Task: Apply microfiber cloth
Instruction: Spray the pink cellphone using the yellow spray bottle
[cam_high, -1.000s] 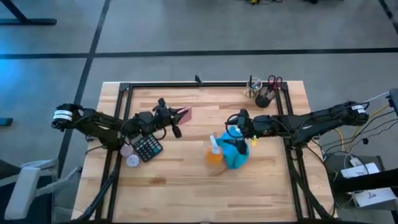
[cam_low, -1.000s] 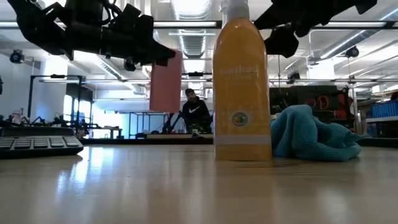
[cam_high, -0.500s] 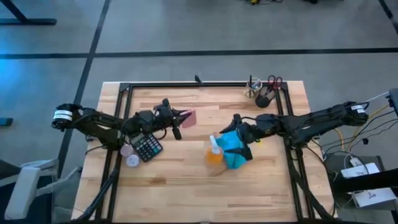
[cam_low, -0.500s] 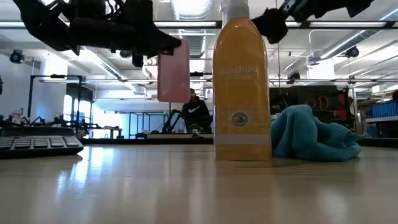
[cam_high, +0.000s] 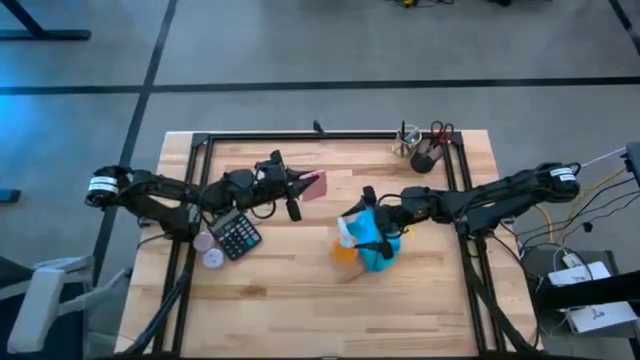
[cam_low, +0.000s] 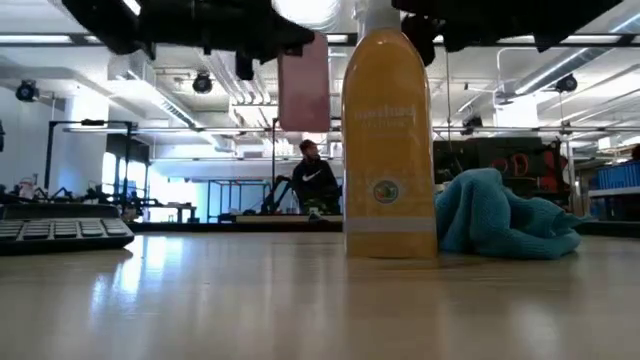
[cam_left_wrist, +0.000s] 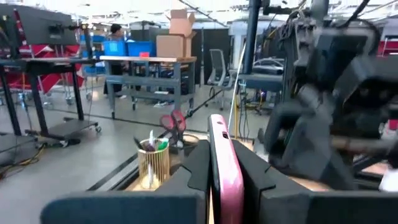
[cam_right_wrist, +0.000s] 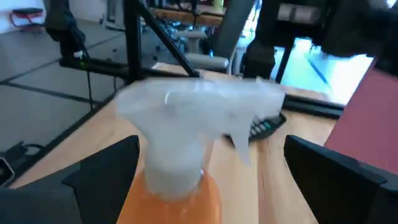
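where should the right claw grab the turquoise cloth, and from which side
Pinch the raised, bunched fold of the microfiber cloth, coming straight down from above. It lies crumpled in a heap rather than flat, so the peak gives fabric to close on. The orange spray bottle stands right beside it, so a sideways approach probably risks knocking that.

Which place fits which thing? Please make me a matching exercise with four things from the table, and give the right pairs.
Things:
1. turquoise microfiber cloth
2. orange plastic spray bottle
3. flat pink phone-shaped slab
4. black calculator

Places:
A. held off the table in the left gripper
B. lying on the table under the left arm
C. standing upright beside the cloth
D. crumpled on the table under the right gripper

Pairs: 1-D, 2-C, 3-A, 4-B
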